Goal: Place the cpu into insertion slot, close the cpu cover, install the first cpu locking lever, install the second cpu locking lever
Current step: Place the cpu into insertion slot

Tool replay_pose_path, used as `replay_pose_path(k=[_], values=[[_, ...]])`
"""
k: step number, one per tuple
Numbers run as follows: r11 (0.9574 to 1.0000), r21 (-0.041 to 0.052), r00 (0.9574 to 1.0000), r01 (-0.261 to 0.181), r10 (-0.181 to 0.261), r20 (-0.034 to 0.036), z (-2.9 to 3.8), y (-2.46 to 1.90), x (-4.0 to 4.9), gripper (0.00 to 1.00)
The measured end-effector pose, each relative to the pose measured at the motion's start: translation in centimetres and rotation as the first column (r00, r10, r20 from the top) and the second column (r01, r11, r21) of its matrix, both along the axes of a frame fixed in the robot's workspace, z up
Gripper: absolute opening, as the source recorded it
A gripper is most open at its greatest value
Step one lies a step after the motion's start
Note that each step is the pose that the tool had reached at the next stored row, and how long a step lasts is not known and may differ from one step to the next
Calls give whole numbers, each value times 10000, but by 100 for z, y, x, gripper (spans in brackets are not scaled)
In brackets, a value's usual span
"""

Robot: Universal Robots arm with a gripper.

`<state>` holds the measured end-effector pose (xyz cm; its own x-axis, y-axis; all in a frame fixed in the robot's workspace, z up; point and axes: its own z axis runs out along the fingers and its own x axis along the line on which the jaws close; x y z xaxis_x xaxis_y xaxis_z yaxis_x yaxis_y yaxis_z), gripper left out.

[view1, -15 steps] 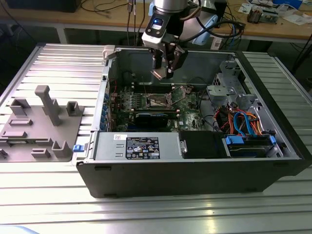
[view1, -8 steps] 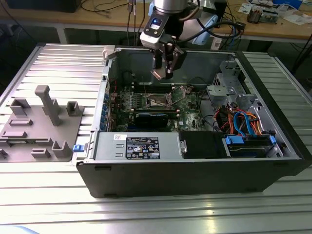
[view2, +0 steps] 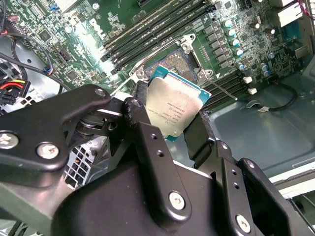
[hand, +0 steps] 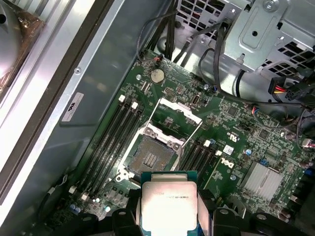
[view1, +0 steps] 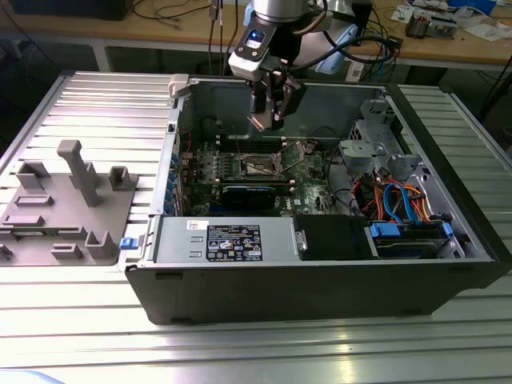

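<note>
One gripper (view1: 268, 120) hangs above the motherboard (hand: 231, 142), fingers clamped on one cpu (hand: 169, 201); one socket (hand: 152, 156) uncovered; one cpu cover (hand: 179, 109) raised.

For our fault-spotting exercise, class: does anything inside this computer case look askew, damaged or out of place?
Nothing stands out. The tool grips the cpu over the bare socket, and the cpu cover stands open; no damage shows.
</note>
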<state>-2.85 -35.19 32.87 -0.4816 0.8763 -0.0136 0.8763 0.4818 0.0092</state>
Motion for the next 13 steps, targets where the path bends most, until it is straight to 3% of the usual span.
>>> replay_pose_path(k=[3,5,9,13], values=[[10000,0,10000,2,-2,0,-20,15,-1,54],[10000,-8,10000,56,-56,0,-67,37,2,54],[9991,-9,9991,425,-425,-1,-94,40,4,54],[9950,-9,9950,997,-997,-1,-115,41,4,54]])
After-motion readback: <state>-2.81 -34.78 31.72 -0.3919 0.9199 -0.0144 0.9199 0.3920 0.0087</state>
